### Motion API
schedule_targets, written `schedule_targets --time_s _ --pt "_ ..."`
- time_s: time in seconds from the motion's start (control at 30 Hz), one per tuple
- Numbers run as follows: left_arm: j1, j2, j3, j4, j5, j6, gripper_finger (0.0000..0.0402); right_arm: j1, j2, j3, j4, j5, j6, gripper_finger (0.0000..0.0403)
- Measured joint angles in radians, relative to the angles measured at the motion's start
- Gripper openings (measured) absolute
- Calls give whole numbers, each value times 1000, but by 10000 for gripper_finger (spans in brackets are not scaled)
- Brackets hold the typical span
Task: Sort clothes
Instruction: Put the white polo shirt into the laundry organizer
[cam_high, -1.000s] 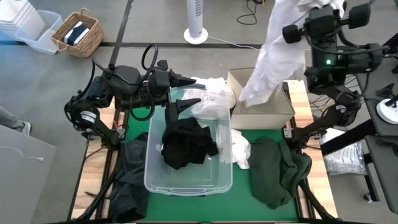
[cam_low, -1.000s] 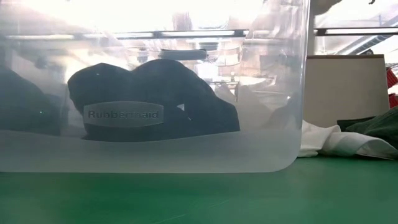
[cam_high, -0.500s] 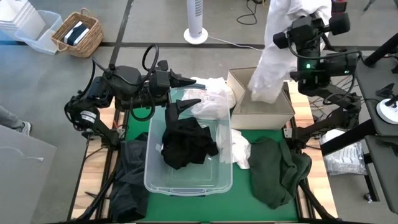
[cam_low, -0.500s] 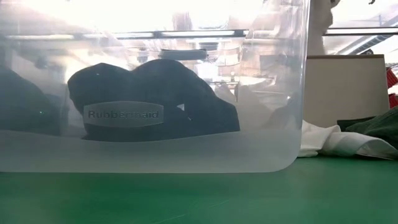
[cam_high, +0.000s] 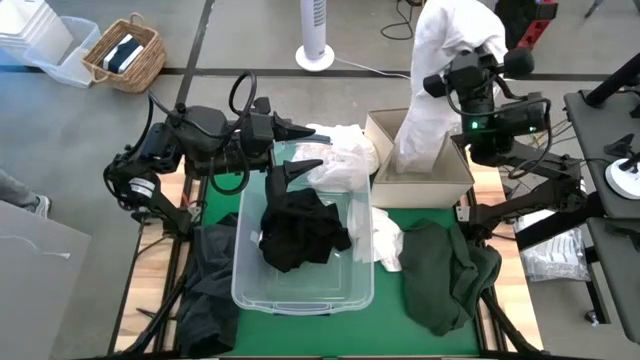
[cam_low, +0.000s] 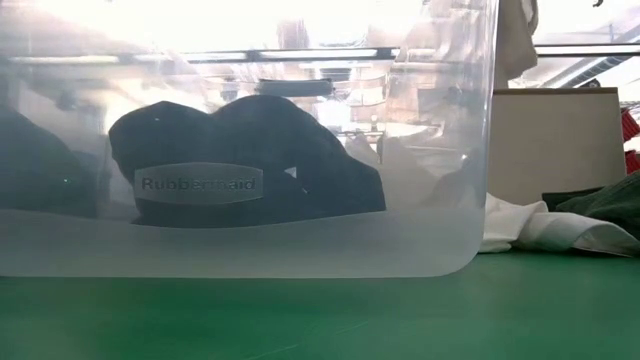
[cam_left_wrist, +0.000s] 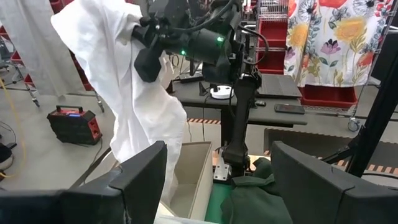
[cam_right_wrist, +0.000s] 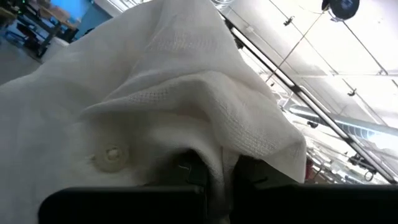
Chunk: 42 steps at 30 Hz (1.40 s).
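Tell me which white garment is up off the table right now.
The white shirt pinched in the right gripper, hanging over the cardboard box; the other white clothes lie heaped.

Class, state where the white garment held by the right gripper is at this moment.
In the high view the white garment hangs from the right gripper on the table's right, far side, its lower end dipping into the cardboard box beside the clear tub.

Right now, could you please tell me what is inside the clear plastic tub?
The clear plastic tub holds a crumpled black garment near its middle, with white clothes bunched at its far end. Whatever lies beneath them is covered.
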Motion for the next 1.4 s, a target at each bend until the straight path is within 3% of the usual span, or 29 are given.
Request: schedule_targets --time_s 0.37,1.0,1.4 --pt "0 0 0 -7 0 0 263 0 -92 -125 -137 -33 261 16" --pt "0 19 0 -19 2 0 263 -78 -223 -128 -671 -140 902 15" --pt "0 19 0 -20 2 0 263 -107 -212 -128 -905 -190 1118 15"
